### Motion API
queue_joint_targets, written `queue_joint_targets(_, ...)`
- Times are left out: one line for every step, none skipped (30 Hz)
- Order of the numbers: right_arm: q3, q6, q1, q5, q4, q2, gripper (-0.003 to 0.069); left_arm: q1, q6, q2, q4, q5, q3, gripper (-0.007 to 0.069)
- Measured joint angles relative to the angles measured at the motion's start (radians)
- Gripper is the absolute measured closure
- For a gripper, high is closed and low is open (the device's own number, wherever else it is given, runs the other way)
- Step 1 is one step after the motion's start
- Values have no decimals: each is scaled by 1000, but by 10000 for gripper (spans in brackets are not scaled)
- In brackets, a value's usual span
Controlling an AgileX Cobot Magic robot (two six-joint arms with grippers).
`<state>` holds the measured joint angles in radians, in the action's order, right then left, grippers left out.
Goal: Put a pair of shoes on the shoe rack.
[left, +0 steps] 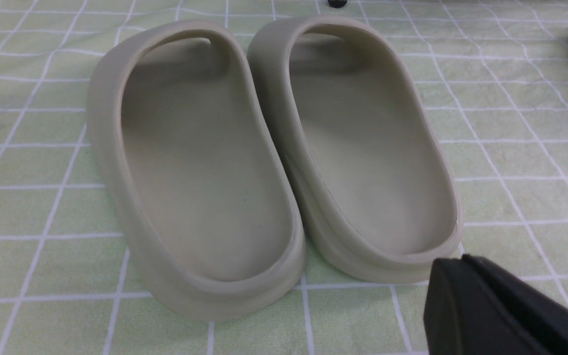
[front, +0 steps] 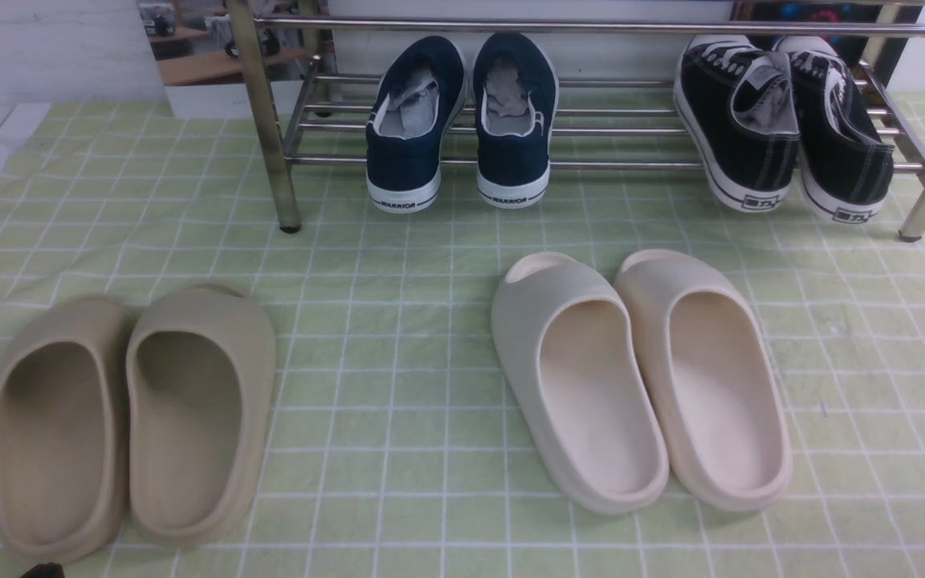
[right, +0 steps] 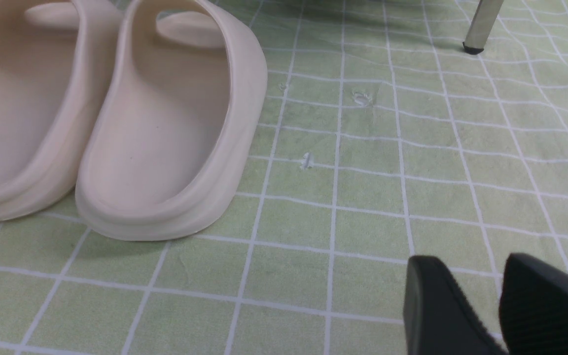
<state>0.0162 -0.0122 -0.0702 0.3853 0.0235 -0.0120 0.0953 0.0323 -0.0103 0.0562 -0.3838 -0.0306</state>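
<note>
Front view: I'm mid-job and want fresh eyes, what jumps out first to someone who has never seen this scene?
Probably the two big pairs of foam slides on the green checked cloth: the beige slides near left, the cream slides centre-right. Behind them, the navy slip-ons sit on the shoe rack with heels hanging over its front bar, and the black lace-ups lean at its right end.

Front view high, facing shoe rack, wrist views low, close, each sharing one slide pair with it
</note>
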Motion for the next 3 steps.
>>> queue_joint_targets(0, 0, 0, 0, 0, 0, 419, 0, 0, 0, 0, 0, 0, 638)
queue_joint_targets(0, 0, 0, 0, 0, 0, 419, 0, 0, 0, 0, 0, 0, 638)
queue_joint_targets(0, 0, 0, 0, 0, 0, 419, 0, 0, 0, 0, 0, 0, 638)
